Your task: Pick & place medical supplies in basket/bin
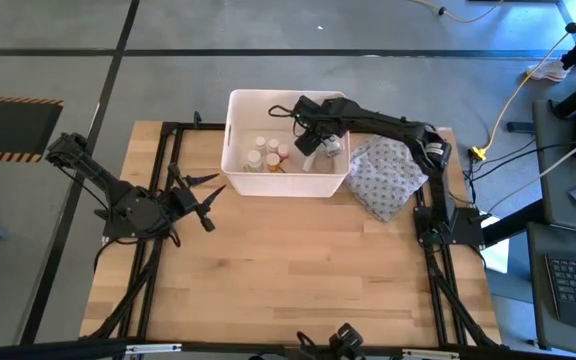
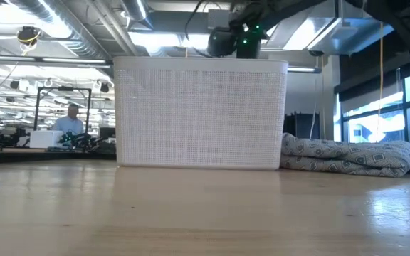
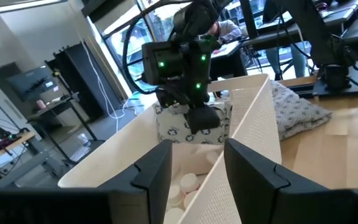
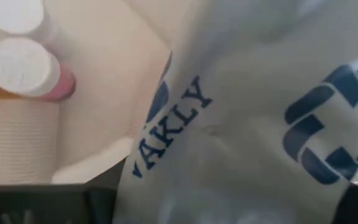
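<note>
Right up against the right wrist camera hangs a white packet (image 4: 247, 124) with blue letters on it. It fills most of that picture. The right gripper (image 1: 313, 140) is clamped on this packet from above, as the left wrist view shows.

In the high view the right gripper sits near the top middle of the frame, over the right end of the white bin (image 1: 268, 94). The packet hangs straight down from it, so it is already between the bin's walls. I cannot tell if its low edge touches the bin floor. In the low view the bin wall hides it.

In the left wrist view the packet's long side runs across the frame, from left to right, and its flat face looks toward that camera. It hangs on its edge and does not lie flat.

Below and beside the packet, in the upper left of the right wrist picture, are pill bottles (image 4: 20, 65) with white caps and a cream gauze roll (image 4: 20, 140). They lie in the bin, close to the packet but not under it. I think the next move is just to let go, and the packet should drop beside them.

A grey cloth pouch (image 1: 388, 175) lies on the table, touching the bin's right side.

The left gripper (image 1: 211, 200) waits at the left of the high view, its fingertips close to the bin. Its fingers (image 3: 157, 171) stand apart and hold nothing.
</note>
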Available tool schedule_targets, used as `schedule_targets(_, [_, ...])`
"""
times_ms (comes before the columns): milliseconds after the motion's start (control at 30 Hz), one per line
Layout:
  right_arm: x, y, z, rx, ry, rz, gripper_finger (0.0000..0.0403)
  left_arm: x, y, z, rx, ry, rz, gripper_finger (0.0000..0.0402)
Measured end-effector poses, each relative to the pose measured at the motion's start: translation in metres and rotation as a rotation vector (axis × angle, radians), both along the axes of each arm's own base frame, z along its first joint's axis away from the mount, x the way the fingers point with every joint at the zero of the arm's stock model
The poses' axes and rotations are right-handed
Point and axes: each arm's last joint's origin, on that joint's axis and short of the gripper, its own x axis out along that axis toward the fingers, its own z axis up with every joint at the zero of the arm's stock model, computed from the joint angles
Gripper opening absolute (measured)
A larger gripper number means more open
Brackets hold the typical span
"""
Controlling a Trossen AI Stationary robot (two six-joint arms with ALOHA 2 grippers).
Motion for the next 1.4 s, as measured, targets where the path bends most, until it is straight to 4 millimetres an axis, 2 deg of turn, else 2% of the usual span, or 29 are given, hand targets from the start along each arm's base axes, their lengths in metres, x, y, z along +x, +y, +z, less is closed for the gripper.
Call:
schedule_targets(400, [0.01, -0.009, -0.048, 0.121, 0.094, 0.008, 0.0197, 0.0, 0.0, 0.0, 0.014, 0.011, -0.001, 0.0141])
schedule_targets(533, [0.01, -0.013, -0.054, 0.158, 0.085, 0.01, 0.0198, 0.0, 0.0, 0.0, 0.014, 0.011, -0.001, 0.0141])
schedule_targets(867, [0.02, -0.01, -0.04, 0.31, -0.046, 0.074, 0.0198, 0.0, 0.0, -0.001, 0.02, 0.023, -0.001, 0.0141])
schedule_targets(1033, [0.02, -0.01, -0.032, 0.317, -0.071, -0.011, 0.0198, -0.001, 0.001, -0.006, 0.012, 0.038, 0.002, 0.0141])
schedule_targets(1400, [0.005, -0.007, -0.032, 0.309, 0.039, -0.271, 0.0198, -0.001, 0.001, -0.007, 0.005, 0.039, 0.003, 0.0141])
